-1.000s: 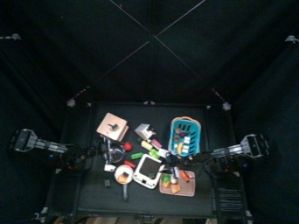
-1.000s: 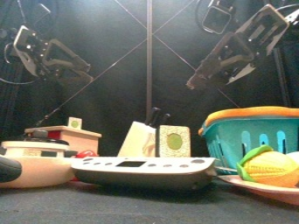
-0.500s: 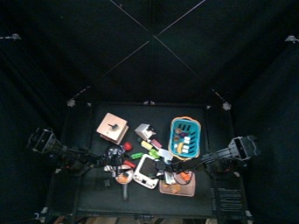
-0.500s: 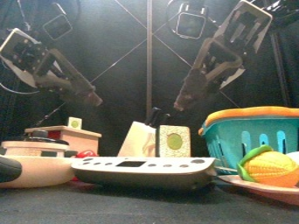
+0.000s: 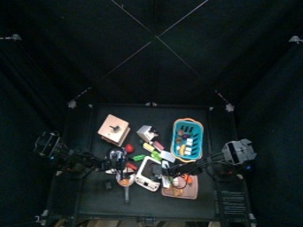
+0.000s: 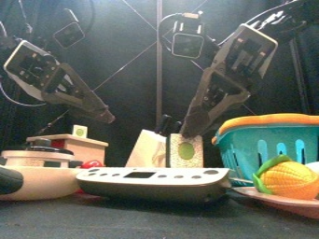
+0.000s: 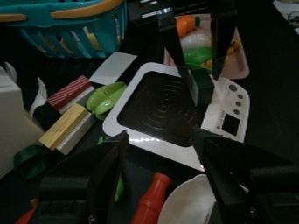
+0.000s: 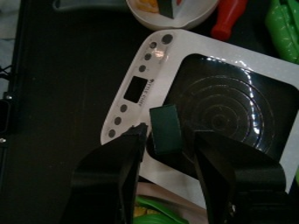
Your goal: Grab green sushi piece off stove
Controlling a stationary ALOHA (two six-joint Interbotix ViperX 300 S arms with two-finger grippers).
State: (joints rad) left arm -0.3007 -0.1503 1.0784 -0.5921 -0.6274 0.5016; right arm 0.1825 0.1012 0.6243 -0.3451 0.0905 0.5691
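Observation:
The green sushi piece (image 8: 165, 122) stands upright on the white stove (image 8: 140, 83), at the edge of its dark round burner. My right gripper (image 8: 170, 133) is open, one jaw on each side of the piece; I cannot tell whether they touch it. The front view shows the sushi piece (image 6: 186, 149) behind the stove (image 6: 156, 179), with the right gripper (image 6: 186, 129) slanting down onto it. My left gripper (image 7: 163, 144) hovers open and empty left of the stove (image 7: 228, 114), opposite the right one. Seen from above, only the right arm reaches the stove (image 5: 144, 180).
A blue basket (image 6: 268, 140) and a plate with toy corn (image 6: 289, 177) sit right of the stove, a bowl (image 6: 37, 175) left. A red bottle (image 7: 152, 197), a green leaf (image 7: 107, 96) and a sandwich piece (image 7: 65, 129) crowd the stove's side. The pinkish board (image 5: 113, 127) lies at the front right.
Both arms have come down and in toward the stove. The right gripper has dropped from high above to straddle the green sushi piece, staying open.

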